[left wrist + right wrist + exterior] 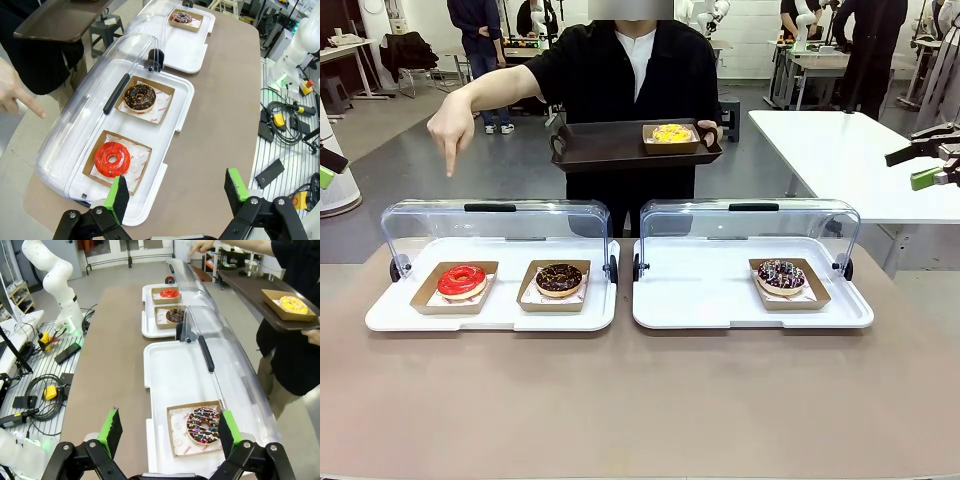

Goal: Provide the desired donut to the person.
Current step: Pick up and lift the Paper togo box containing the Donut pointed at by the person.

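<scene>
The person (620, 75) stands across the table, holding a dark tray (600, 150) that carries a yellow donut (671, 133) in a box. Their other hand (450, 130) points a finger down over the red donut (462, 280), which sits in its paper box on the left white tray (390, 315). Beside it lies a chocolate donut (559, 279). A sprinkled donut (781, 275) sits on the right white tray (690, 300). My left gripper (177, 192) hangs open above the table's left end near the red donut (112, 158). My right gripper (169, 432) is open high off to the right of the sprinkled donut (203, 425).
Both clear tray lids (490, 225) stand swung open toward the person. The brown tabletop (640, 400) is bare in front of the trays. A white table (840, 150) stands behind on the right, and other people work in the background.
</scene>
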